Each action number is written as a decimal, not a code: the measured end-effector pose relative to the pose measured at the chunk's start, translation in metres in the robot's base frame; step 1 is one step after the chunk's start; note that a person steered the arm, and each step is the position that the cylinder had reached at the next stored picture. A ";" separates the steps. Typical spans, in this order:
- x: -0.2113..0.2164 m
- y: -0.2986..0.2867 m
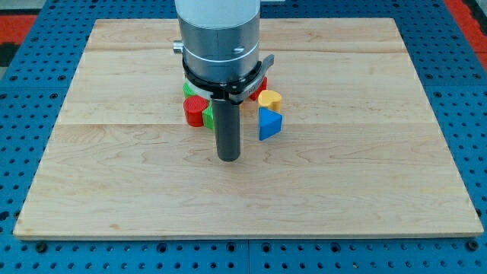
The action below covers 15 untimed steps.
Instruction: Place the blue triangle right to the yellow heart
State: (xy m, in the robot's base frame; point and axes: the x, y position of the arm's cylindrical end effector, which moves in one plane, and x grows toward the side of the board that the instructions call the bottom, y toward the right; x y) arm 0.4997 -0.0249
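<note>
Here we have the wooden table (365, 190) filling most of the view, set on a blue pegboard (23, 114) that frames it on every side. We take the blue triangle (268, 123) as our landmark. Above it and toward the view's left hangs the arm's silver cylinder (218, 34), ringed below by a black collar (228, 80), and from that collar the dark rod (228, 125) drops straight down. There are no jaws on this rig for us to report as open or closed; the rod ends in my tip (228, 158), which rests on the table just to the view's left of the blue triangle and slightly lower, with a narrow strip of bare wood between them. The blue triangle itself lies near the table's middle. The yellow heart (269, 99) sits directly above it, touching or nearly so. Farther to the view's left, beyond the rod, is a red cylinder (195, 109), with 1 green block (189, 90) above it, partly hidden by the collar. Another green piece (208, 114) peeks out beside the rod.
</note>
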 end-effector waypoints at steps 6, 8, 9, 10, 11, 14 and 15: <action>0.003 -0.004; 0.003 -0.002; 0.003 0.002; -0.005 0.021; -0.022 0.046; -0.035 0.057; -0.035 0.063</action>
State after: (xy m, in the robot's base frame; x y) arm 0.4648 0.0380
